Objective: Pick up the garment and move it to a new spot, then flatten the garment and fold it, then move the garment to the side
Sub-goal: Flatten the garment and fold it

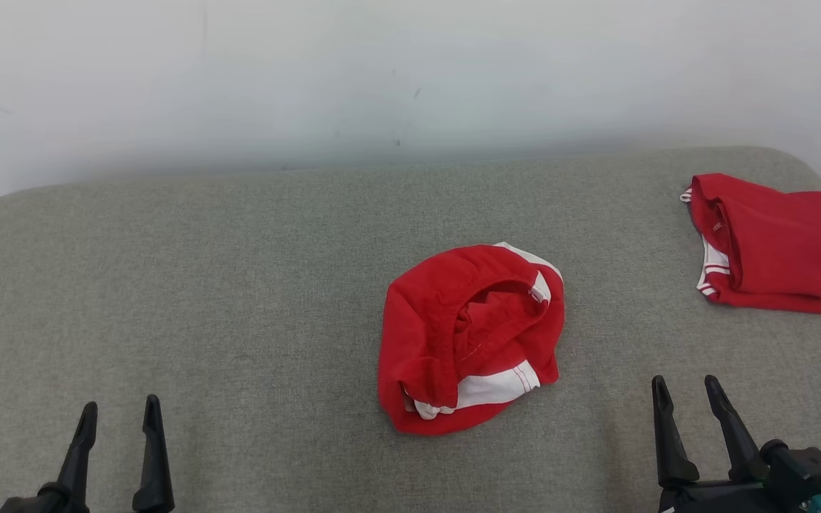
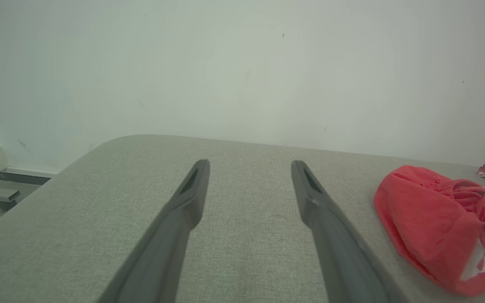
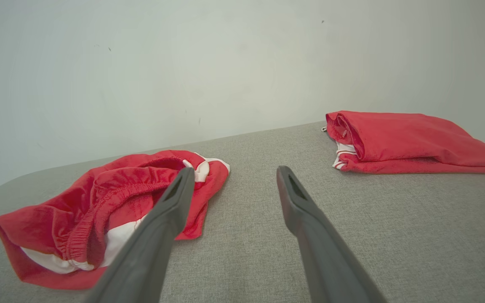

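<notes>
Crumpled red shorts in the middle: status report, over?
Left gripper and right gripper open, empty. Crumpled red shorts untouched, mid-surface. Folded red garment far right, nothing blocking.

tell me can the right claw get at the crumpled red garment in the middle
Probably yes: the open right claw has only bare grey fabric surface between it and the crumpled red-and-white garment.
</notes>
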